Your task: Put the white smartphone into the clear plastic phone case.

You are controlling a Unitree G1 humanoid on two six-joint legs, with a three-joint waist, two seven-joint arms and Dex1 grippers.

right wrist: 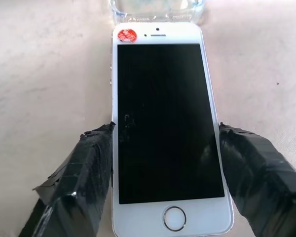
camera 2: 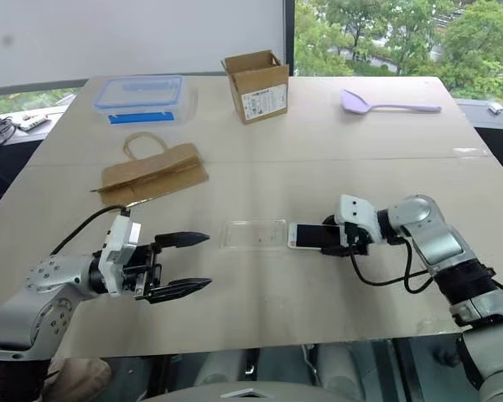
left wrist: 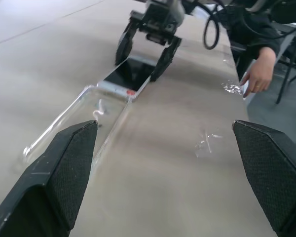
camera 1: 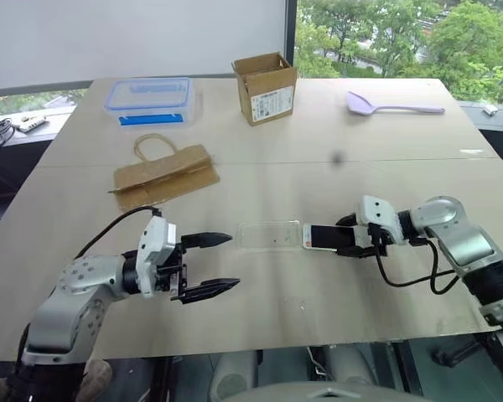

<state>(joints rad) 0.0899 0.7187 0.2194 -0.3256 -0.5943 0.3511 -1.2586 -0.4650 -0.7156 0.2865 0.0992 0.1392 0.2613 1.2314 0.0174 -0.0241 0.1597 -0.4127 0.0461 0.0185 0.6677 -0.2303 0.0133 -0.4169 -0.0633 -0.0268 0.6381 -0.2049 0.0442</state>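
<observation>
From the head camera, the white smartphone (camera 1: 320, 237) lies flat on the tabletop (camera 1: 318, 159), toward the near edge and a little right of the middle. Its right end sits between the two fingers of the right claw (camera 1: 342, 236), which reaches in from the right edge. The clear plastic phone case (camera 1: 269, 235) lies just beside the phone's free end, on the side away from that claw. The left claw (camera 1: 222, 264) hovers near the near edge, left of the case and apart from it, its fingers spread wide and released. Toward the far edge stand a clear food box with a blue lid (camera 1: 147, 95), a small cardboard box (camera 1: 265, 87) and a purple spoon (camera 1: 391, 105); a flattened paper bag (camera 1: 163, 175) lies left of the middle.

In the left wrist view, the case (left wrist: 84, 118) lies ahead of the open fingers (left wrist: 64, 173), with the phone (left wrist: 129, 74) at its far end and the right claw (left wrist: 145, 57) straddling it. A person's hand (left wrist: 259, 74) rests at the tabletop's edge.

In the right wrist view, the phone (right wrist: 165, 128) lies screen up, a red sticker (right wrist: 127, 35) at its top corner. The taped fingers (right wrist: 84, 168) stand close against both long edges; whether they press on it, I cannot tell.
</observation>
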